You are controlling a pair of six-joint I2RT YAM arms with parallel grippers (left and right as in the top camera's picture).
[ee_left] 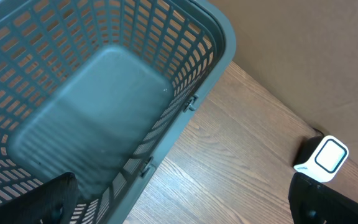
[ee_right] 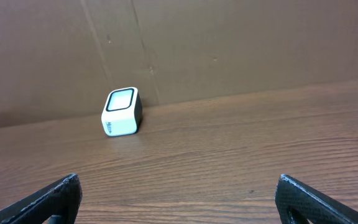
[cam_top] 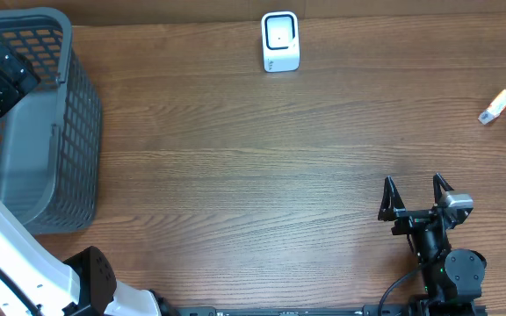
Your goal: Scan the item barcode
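**benchguy:** Right arm's black fingers (cam_top: 392, 200) wide open, empty, over the brown wood-grain bench (cam_top: 235, 175). Left fingers (ee_left: 53, 200) open above the grey plastic mesh basket (ee_left: 216, 37).
**scanfan:** Little white box (cam_top: 496, 106) sits far right; white cube scanner (cam_top: 280, 41) by the cardboard wall (ee_right: 229, 43).

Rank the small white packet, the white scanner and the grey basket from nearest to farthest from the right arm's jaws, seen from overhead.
1. Small white packet, at the right edge.
2. White scanner, far side, middle.
3. Grey basket, far left.
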